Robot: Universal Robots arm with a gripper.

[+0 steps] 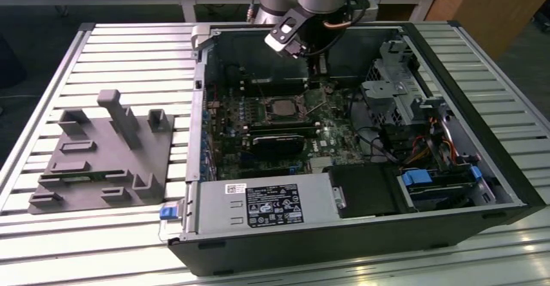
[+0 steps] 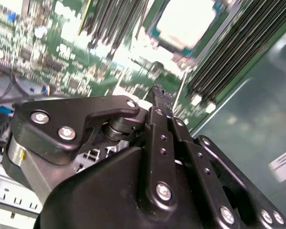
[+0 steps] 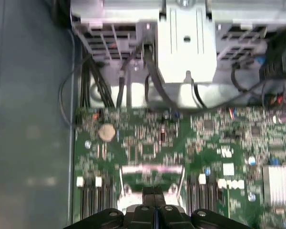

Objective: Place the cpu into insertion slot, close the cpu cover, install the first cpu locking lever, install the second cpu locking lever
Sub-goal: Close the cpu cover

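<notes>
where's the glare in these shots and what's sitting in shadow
exterior view: strong glare on the slatted table, computer case interior in shadow; second wrist view: cpu face washed out white; first wrist view: metal drive cage glares pale

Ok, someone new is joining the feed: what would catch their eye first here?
First the open computer case lying on the slatted table, with the arm's tool hanging inside it above the green motherboard. Then the insertion slot, a silvery-rimmed square mid-board, and the grey fixture on the table at the exterior view's left.
</notes>
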